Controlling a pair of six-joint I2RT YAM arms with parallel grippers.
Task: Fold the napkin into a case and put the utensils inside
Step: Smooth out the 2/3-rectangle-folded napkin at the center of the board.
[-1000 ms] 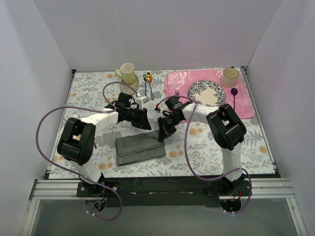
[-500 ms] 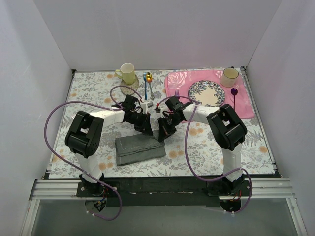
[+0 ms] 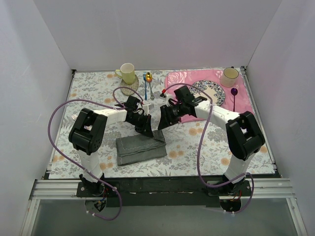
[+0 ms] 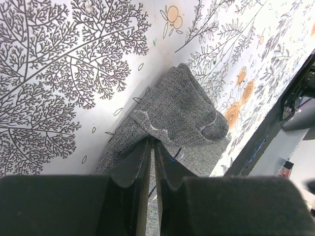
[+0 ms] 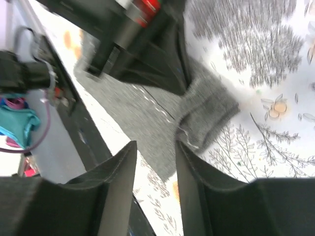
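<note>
right hand point(image 5: 155, 147) lifted off, empty, part open | left hand point(image 4: 152, 145) pinching napkin point(image 4: 183, 112) corner

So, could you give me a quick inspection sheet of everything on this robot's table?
Surface: floral tablecloth, flat.
Job's things: grey napkin folded, one corner pinched up; silver fork apart, beyond it.
Clutter: yellow cup, blue-handled spoon, pink mat with plate, second cup, purple spoon.
Hands: left hand shut on the napkin; right hand open, holding nothing.
Cables: purple cables loop off both arms.
Surroundings: plain white walls.
</note>
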